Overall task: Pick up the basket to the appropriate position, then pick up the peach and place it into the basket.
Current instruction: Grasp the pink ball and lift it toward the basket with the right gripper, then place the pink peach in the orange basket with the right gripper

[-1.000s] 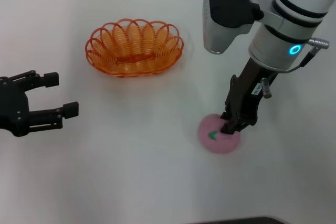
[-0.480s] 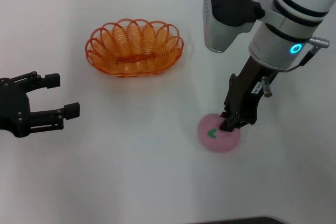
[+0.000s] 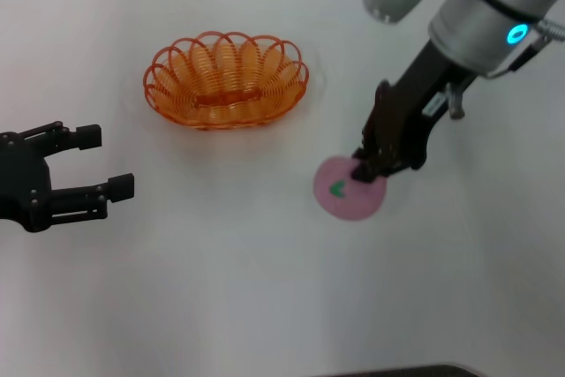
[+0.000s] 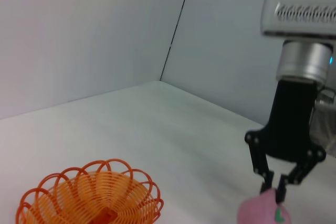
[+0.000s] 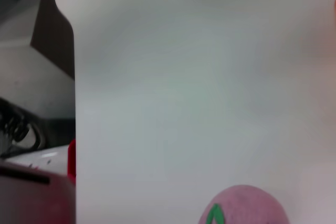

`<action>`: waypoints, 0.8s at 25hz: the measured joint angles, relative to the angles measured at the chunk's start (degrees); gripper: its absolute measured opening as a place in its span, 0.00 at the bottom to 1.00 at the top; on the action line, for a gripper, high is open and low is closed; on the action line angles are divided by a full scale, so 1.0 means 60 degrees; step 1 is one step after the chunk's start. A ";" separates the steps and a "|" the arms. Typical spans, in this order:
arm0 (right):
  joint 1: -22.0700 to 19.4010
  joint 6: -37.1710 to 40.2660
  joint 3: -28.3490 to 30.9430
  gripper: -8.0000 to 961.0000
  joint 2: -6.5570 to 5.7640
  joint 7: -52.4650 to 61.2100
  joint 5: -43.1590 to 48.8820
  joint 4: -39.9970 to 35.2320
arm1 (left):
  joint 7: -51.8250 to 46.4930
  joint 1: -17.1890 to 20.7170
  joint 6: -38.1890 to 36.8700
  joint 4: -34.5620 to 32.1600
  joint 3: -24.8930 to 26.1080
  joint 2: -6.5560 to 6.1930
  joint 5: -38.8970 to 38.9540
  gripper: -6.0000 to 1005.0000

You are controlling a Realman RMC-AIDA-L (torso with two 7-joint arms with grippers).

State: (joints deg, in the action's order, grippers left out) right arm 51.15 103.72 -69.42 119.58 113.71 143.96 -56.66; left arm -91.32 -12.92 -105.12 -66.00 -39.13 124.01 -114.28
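White table (image 3: 221,289): my right gripper (image 3: 369,170) pinches the peach (image 3: 350,190) at its edge, near the basket (image 3: 226,79). Left gripper (image 3: 93,165) sits parked, spread wide. The risk I see (shallow grip): the peach could slip while I carry it.

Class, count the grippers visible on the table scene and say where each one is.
2: the left gripper hovers open at the table's left; the right gripper grips the peach, right of the basket.

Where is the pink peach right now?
In the head view the peach is right of centre, pinched by the right gripper, nearer than the basket.
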 joint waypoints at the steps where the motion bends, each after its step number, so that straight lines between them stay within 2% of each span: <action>1: -0.0001 0.0091 0.0149 0.15 0.0001 -0.0015 0.0000 -0.0172 | 0.0000 0.0000 -0.0001 0.0000 -0.0005 0.0000 -0.0001 0.89; 4: 0.0033 0.0288 0.0778 0.15 -0.0006 -0.0047 -0.0186 -0.0951 | 0.0000 0.0000 -0.0010 0.0015 -0.0011 0.0000 -0.0003 0.89; 9: 0.0152 0.0090 0.1380 0.15 -0.0015 -0.0155 -0.0555 -0.1415 | -0.0002 0.0000 -0.0015 0.0042 -0.0013 0.0000 -0.0018 0.89; 13: 0.0242 -0.0958 0.1629 0.15 -0.0004 -0.0128 -0.1134 -0.1393 | -0.0007 -0.0036 -0.0015 0.0110 -0.0036 0.0000 -0.0031 0.89; 20: 0.0208 -0.3136 0.1148 0.15 0.0058 -0.0235 -0.1940 -0.0675 | -0.0013 -0.0069 -0.0014 0.0165 -0.0156 0.0000 -0.0127 0.89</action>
State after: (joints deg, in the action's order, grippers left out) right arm 52.40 84.90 -62.53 119.93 112.30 132.32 -60.71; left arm -91.40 -13.33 -105.20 -65.01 -40.06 124.01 -115.04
